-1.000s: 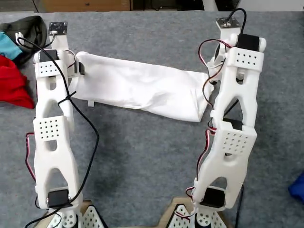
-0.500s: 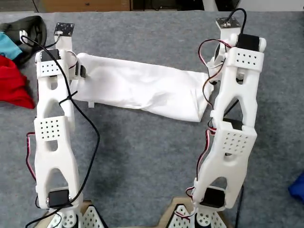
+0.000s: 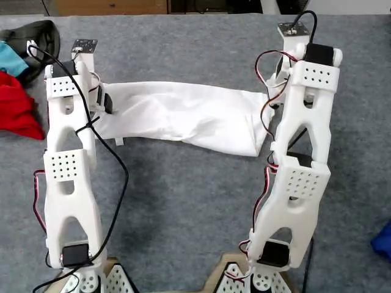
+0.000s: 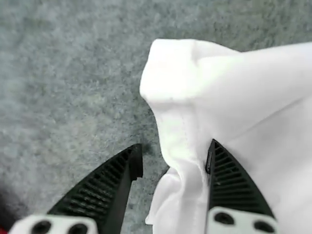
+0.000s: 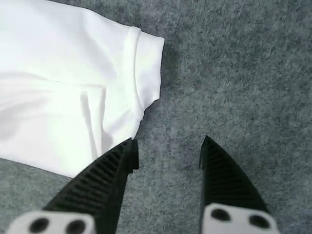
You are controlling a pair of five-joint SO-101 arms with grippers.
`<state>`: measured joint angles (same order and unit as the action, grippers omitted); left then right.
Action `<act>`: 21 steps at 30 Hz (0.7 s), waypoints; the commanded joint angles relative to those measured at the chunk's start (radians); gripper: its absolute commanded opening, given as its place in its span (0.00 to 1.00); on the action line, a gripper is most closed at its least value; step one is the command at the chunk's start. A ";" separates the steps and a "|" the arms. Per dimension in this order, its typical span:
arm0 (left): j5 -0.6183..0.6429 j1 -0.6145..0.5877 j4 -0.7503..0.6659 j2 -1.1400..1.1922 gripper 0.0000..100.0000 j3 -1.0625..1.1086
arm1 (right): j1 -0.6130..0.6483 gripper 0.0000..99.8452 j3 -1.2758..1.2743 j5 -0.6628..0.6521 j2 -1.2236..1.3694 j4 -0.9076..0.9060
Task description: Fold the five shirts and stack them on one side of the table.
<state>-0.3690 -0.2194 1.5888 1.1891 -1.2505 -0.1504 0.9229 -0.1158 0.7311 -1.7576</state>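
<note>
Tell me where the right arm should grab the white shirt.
Probably the hemmed cuff of the white shirt, beside the right pincer. It lies flat with a free edge next to the open jaws, so come straight down and pinch across the hem.

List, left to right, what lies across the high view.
red garment → left arm → white shirt → right arm → blue item at the edge

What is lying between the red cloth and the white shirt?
In the high view, the left arm with its black cable stands between the crumpled red cloth and the long white fabric shirt.
</note>
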 commanded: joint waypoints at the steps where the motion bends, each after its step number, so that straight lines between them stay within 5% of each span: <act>1: 0.006 0.021 0.032 -0.013 0.15 0.011 | -0.012 0.22 0.042 -0.002 -0.002 0.012; 5: 0.005 0.028 -0.011 -0.013 0.01 0.011 | -0.012 0.22 0.042 -0.002 -0.002 0.012; 13: 0.075 0.020 -0.089 -0.015 0.02 -0.011 | -0.012 0.22 0.042 -0.002 -0.002 0.012; 21: 0.166 0.014 -0.058 -0.015 0.02 -0.322 | -0.012 0.22 0.042 -0.002 -0.002 0.012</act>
<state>-0.2202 -0.1995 1.5167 1.1983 -1.4408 -0.1504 0.9229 -0.1158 0.7311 -1.7576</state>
